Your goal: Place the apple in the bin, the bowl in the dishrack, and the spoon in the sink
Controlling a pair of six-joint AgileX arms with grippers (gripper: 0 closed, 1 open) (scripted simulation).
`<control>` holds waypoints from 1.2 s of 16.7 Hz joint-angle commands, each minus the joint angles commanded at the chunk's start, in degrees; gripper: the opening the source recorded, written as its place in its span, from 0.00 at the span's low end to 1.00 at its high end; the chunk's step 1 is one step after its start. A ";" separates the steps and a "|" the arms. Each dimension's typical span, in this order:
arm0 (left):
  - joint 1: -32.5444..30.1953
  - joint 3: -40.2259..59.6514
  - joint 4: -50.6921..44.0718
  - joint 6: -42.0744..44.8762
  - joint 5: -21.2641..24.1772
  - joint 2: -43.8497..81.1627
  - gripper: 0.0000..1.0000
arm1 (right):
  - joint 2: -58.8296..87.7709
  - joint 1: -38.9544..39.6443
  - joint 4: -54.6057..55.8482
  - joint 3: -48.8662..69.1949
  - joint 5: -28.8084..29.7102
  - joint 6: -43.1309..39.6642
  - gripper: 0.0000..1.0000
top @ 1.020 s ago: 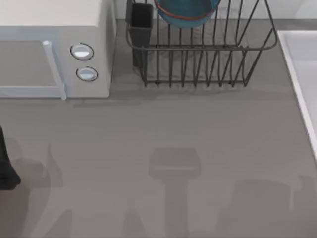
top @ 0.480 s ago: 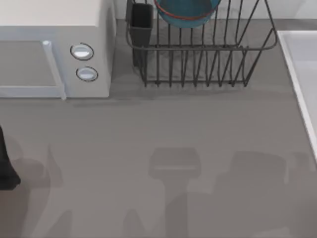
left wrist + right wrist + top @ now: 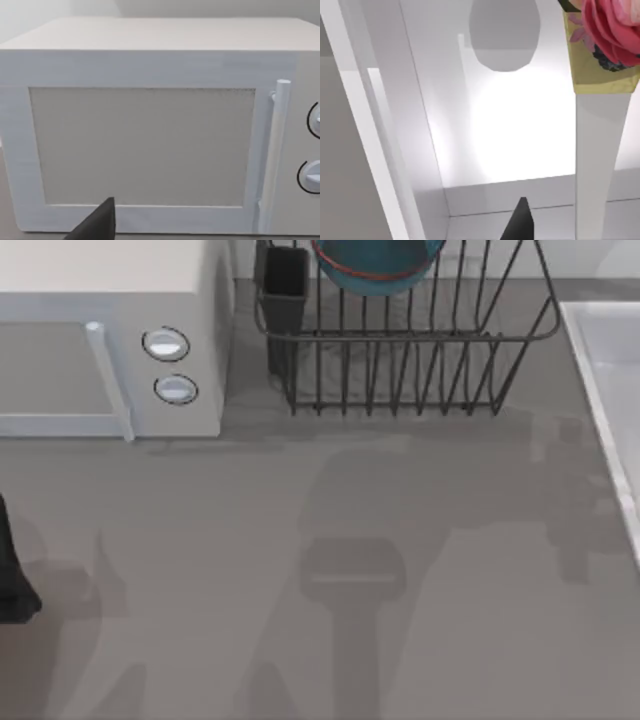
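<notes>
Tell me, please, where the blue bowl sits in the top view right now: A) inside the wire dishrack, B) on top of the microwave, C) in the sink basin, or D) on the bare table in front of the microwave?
A: the blue bowl with its reddish rim rests among the upright bars of the dishrack, right of the microwave.

— Where's the left arm?
— A dark piece of it [image 3: 12, 575] sits at the bench's left edge; one black pincer finger [image 3: 97, 224] shows.
— The right?
— One dark fingertip [image 3: 519, 221] shows, nothing more.
</notes>
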 joint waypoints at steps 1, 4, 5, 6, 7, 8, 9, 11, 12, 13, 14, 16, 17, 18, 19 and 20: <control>0.00 0.00 0.00 0.00 0.00 0.00 1.00 | 4.03 0.45 -1.67 6.11 0.03 0.57 0.00; 0.00 0.00 0.00 0.00 0.00 0.00 1.00 | 14.88 1.75 -5.90 22.40 0.15 2.54 0.00; 0.00 0.00 0.00 0.00 0.00 0.00 1.00 | 17.99 2.15 -6.99 26.95 0.21 3.24 0.00; 0.00 0.00 0.00 0.00 0.00 0.00 1.00 | 20.73 2.53 -7.91 30.95 0.26 3.92 0.00; 0.00 0.00 0.00 0.00 0.00 0.00 1.00 | 23.06 2.88 -8.66 34.36 0.32 4.56 0.00; 0.00 0.00 0.00 0.00 0.00 0.00 1.00 | 24.98 3.17 -9.26 37.18 0.37 5.14 0.00; 0.00 0.00 0.00 0.00 0.00 0.00 1.00 | 26.48 3.41 -9.70 39.36 0.41 5.65 0.00; 0.00 0.00 0.00 0.00 0.00 0.00 1.00 | 28.24 3.71 -10.16 41.90 0.47 6.32 0.00; 0.00 0.00 0.00 0.00 0.00 0.00 1.00 | 28.49 3.75 -10.21 42.26 0.47 6.43 0.00; 0.00 0.00 0.00 0.00 0.00 0.00 1.00 | 28.49 3.75 -10.21 42.26 0.47 6.43 0.00; 0.00 0.00 0.00 0.00 0.00 0.00 1.00 | 28.49 3.75 -10.21 42.26 0.47 6.43 0.00; 0.00 0.00 0.00 0.00 0.00 0.00 1.00 | 28.44 3.41 -10.15 42.13 0.47 6.45 0.00; 0.00 0.00 0.00 0.00 0.00 0.00 1.00 | 28.37 3.41 -10.01 41.98 0.46 6.47 0.00; 0.00 0.00 0.00 0.00 0.00 0.00 1.00 | 28.12 3.39 -9.40 41.30 0.43 6.51 0.00; 0.00 0.00 0.00 0.00 0.00 0.00 1.00 | 27.78 3.41 -8.34 40.00 0.37 6.50 0.00; 0.00 0.00 0.00 0.00 0.00 0.00 1.00 | 27.38 3.46 -6.88 38.09 0.31 6.49 0.00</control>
